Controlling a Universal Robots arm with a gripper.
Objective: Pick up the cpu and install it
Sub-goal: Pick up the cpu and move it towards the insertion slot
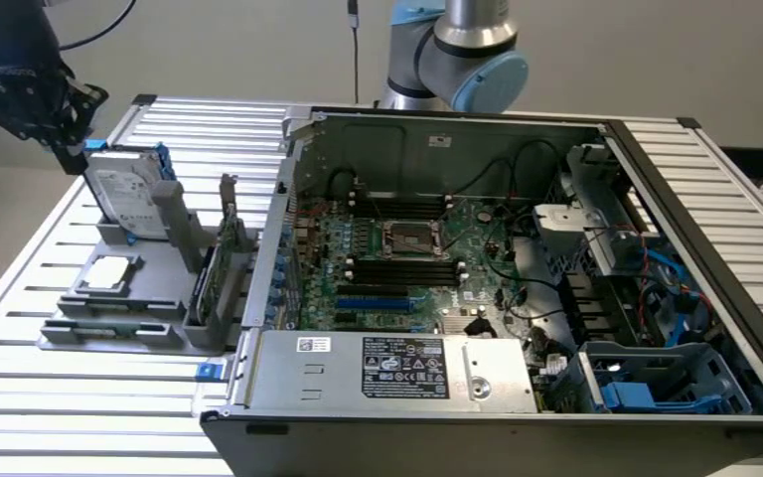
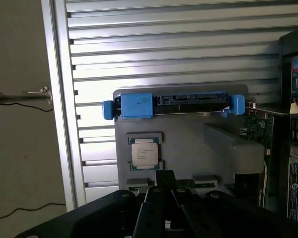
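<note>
Gripper (image 2: 165,176), shut, hovers above cpu (image 2: 144,153) in grey holder (image 2: 188,148) near slatted table (image 2: 164,44) edge, seemingly off-centre, so a descent could clip the pocket rim

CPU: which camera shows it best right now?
Wrist view: the cpu is seen almost top-down in its pocket on the grey holder, printed lid facing the camera. The exterior view shows the cpu obliquely, as a pale square on that holder.
</note>
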